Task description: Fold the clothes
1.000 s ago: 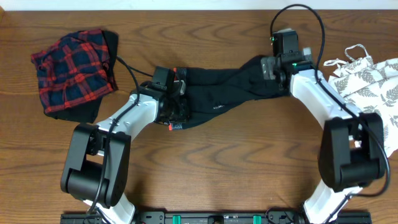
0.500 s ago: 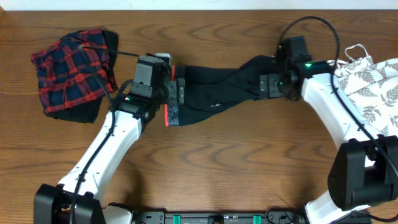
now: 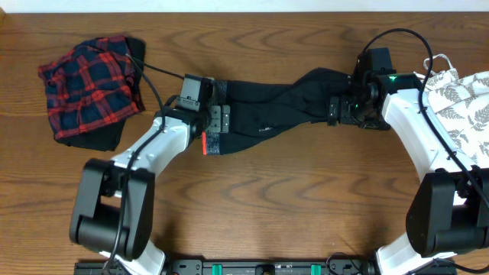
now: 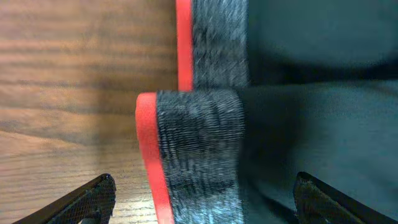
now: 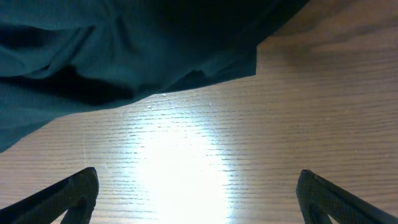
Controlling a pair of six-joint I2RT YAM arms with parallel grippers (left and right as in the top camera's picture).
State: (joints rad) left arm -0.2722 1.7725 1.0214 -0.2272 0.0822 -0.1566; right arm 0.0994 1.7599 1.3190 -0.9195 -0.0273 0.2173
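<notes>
The black leggings [image 3: 267,107] lie stretched across the middle of the table, their grey-and-red waistband [image 3: 208,142] folded over at the left end. My left gripper [image 3: 220,119] hovers over that end. In the left wrist view the waistband [image 4: 199,143] lies flat between the wide-apart fingertips [image 4: 93,196], and the gripper [image 4: 208,202] is open. My right gripper [image 3: 337,109] stands open at the right leg end. The right wrist view has the black leg fabric [image 5: 93,56] at the top and bare wood between the gripper's [image 5: 199,202] jaws.
A red-navy plaid piece [image 3: 90,88], bunched over dark cloth, lies at the far left. A white leaf-print top [image 3: 458,107] lies at the right edge, close behind my right arm. Bare wooden table [image 3: 290,198] runs along the front.
My left gripper has opened and let go of the waistband, which now lies on the table. My right arm has drawn a little toward the front of the table.
</notes>
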